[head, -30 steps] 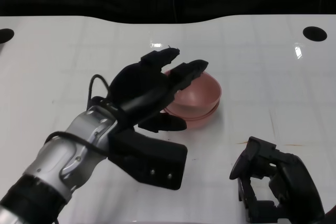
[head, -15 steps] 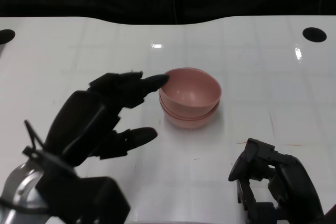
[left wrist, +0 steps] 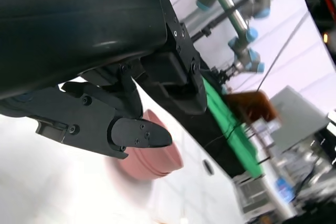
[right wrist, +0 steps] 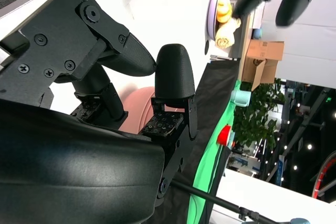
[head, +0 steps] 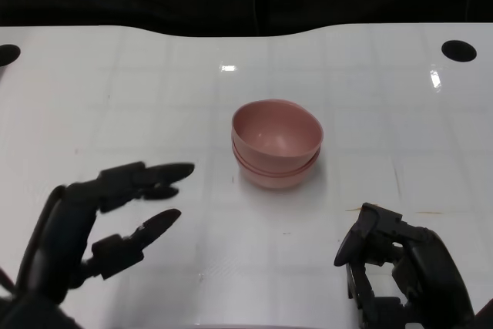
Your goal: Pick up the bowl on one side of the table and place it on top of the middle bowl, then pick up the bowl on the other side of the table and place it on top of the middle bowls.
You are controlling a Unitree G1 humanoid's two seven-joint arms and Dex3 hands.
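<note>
A stack of pink bowls (head: 277, 144) stands nested at the middle of the white table (head: 385, 105). My left hand (head: 100, 221) hovers at the lower left, well short of the stack, its fingers spread and holding nothing. My right hand (head: 400, 267) rests at the lower right near the front edge, fingers loosely bent, with nothing in it. In the left wrist view the pink bowls (left wrist: 149, 156) show blurred beyond the left hand's fingertips (left wrist: 139, 132). In the right wrist view a bit of pink bowl (right wrist: 137, 113) shows behind the right hand's fingers (right wrist: 176, 72).
A round black hole (head: 460, 50) sits at the table's far right corner and another (head: 6, 54) at the far left. A dark backdrop runs behind the far edge. The wrist views show lab clutter and other robot arms beyond the table.
My left hand has drawn back from over the bowl stack toward the lower left, empty and with fingers spread. The stack and my right hand have not moved.
</note>
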